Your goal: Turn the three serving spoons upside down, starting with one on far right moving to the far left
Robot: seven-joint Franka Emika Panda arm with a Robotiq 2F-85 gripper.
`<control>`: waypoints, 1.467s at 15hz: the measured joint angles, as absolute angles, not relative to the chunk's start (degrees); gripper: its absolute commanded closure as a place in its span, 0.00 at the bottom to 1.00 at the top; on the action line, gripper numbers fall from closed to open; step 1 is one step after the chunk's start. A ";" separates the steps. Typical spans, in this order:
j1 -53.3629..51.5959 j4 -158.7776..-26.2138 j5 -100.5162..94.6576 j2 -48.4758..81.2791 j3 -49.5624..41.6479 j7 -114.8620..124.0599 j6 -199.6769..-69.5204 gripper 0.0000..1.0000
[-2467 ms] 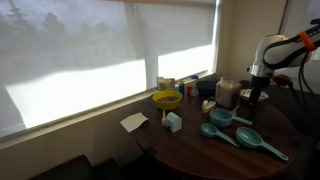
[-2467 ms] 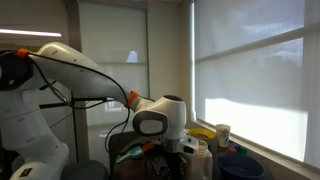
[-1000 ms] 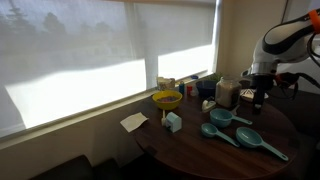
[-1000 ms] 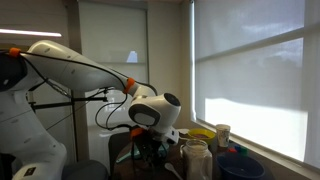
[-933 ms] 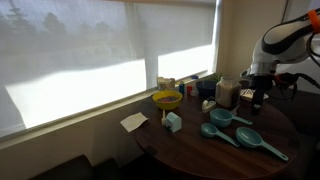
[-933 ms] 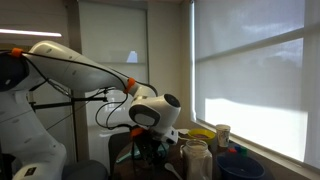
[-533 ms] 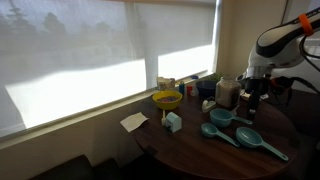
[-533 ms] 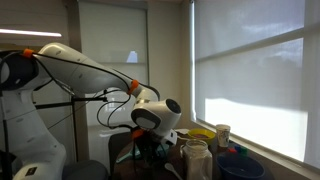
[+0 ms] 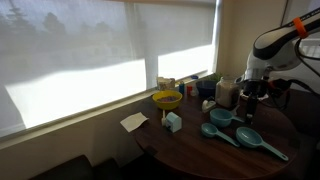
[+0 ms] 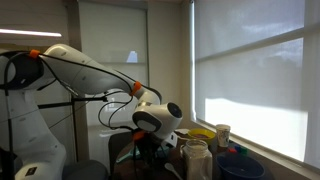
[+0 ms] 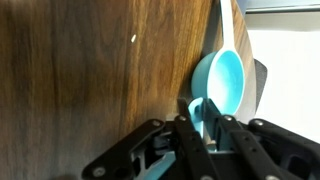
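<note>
Three teal serving spoons lie on the round wooden table (image 9: 185, 150): one with its bowl at the back (image 9: 219, 118), one just in front of it (image 9: 211, 129), and one nearer the right (image 9: 250, 138). My gripper (image 9: 250, 108) is down over the handle of the back spoon. In the wrist view the gripper (image 11: 205, 128) has its fingers closed in on both sides of that spoon's handle (image 11: 198, 112), which stands on edge between them. Another spoon's round bowl (image 11: 222, 80) lies just beyond the fingertips. In an exterior view the arm (image 10: 152, 122) hides the spoons.
A yellow bowl (image 9: 167, 99), a small light-blue box (image 9: 172, 122) and a white paper (image 9: 134, 122) sit on the window side of the table. A jar (image 9: 227, 93) stands right behind the gripper. The table edge runs just past another spoon's bowl.
The gripper has moved over the back spoon's handle, and its jaws have gone from wide open to closed around the handle.
</note>
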State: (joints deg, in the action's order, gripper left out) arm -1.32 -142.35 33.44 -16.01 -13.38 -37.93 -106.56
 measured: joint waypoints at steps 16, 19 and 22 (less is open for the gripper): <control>1.07 -142.40 8.04 -21.16 -5.27 -23.28 -107.22 0.98; 0.37 -142.83 0.51 -22.17 -1.71 -19.32 -107.28 0.98; -0.81 -143.59 -6.49 -22.57 1.63 -16.44 -108.21 0.98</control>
